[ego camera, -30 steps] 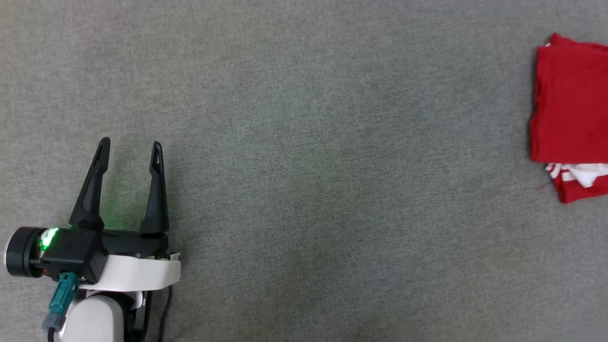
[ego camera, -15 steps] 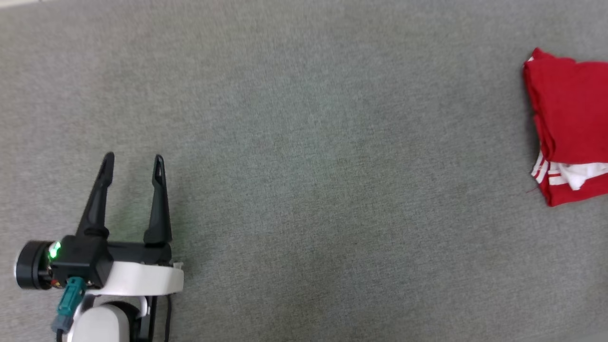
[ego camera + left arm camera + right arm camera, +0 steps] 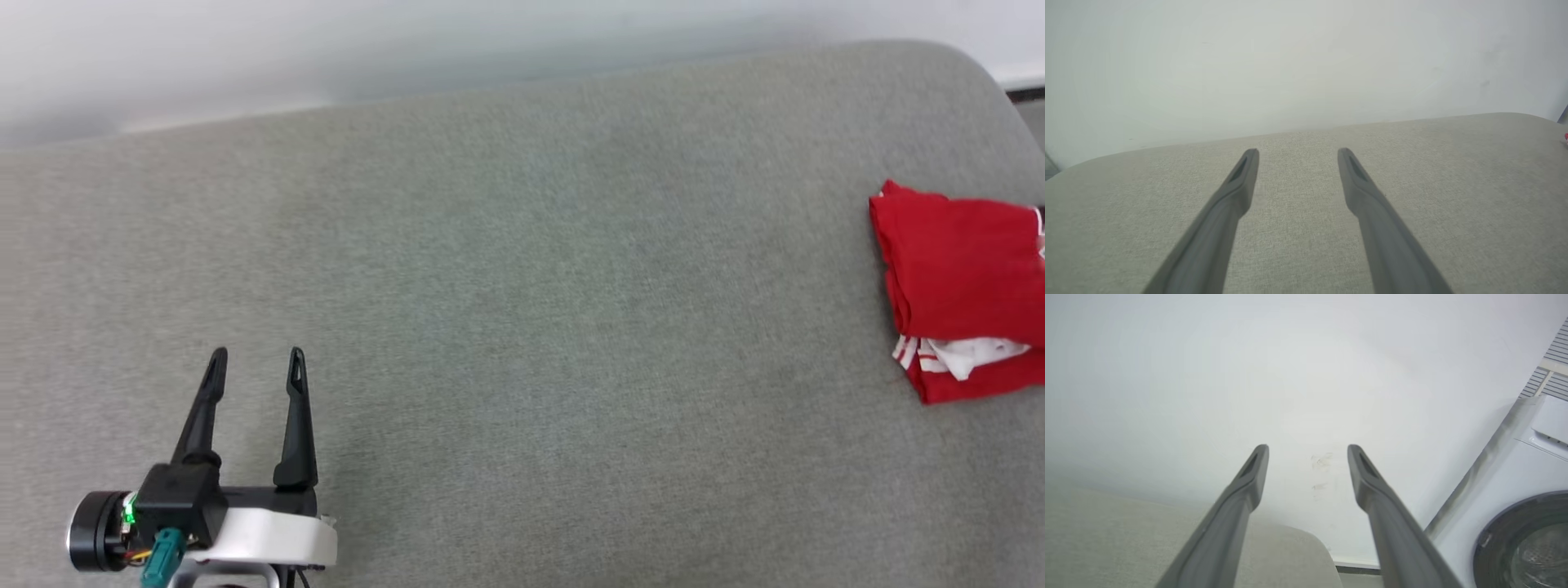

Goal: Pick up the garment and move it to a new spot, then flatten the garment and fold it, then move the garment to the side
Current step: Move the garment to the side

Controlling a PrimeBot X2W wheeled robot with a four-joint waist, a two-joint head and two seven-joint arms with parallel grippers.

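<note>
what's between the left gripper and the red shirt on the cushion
Nothing: in the head view, the grey cushion between the left gripper and the garment is bare.

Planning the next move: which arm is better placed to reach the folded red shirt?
Probably the right. The garment lies at the right end of the cushion, far from the left tool; the right tool, open, hangs by that end's corner.

A: The garment (image 3: 959, 269)?
B: Red, with a white patch and red-and-white stripes at its near edge.
A: And around it?
B: Grey woven cushion (image 3: 522, 286), white wall (image 3: 326, 49), the left pincer (image 3: 255, 357) black, its light (image 3: 128, 514) green.
</note>
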